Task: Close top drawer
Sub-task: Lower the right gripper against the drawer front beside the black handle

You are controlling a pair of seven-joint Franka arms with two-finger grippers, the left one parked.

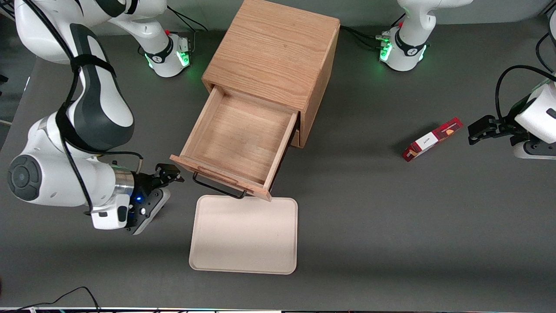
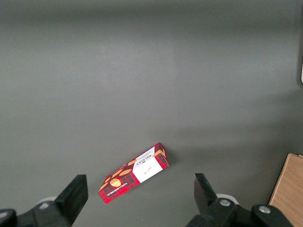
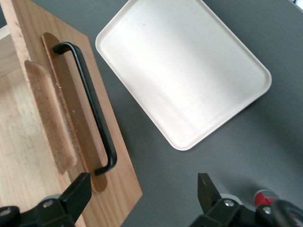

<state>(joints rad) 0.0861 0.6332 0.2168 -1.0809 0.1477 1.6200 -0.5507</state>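
The top drawer of the light-oak cabinet is pulled far out, its plain wooden box empty. Its black wire handle sits on the drawer front, facing the front camera. My right gripper is open and empty, beside the end of the drawer front toward the working arm's end of the table. In the right wrist view the gripper is wide open, with the corner of the drawer front and the end of the handle just ahead of one finger.
A cream tray lies on the table just in front of the drawer, nearer the front camera; it also shows in the right wrist view. A red snack box lies toward the parked arm's end of the table.
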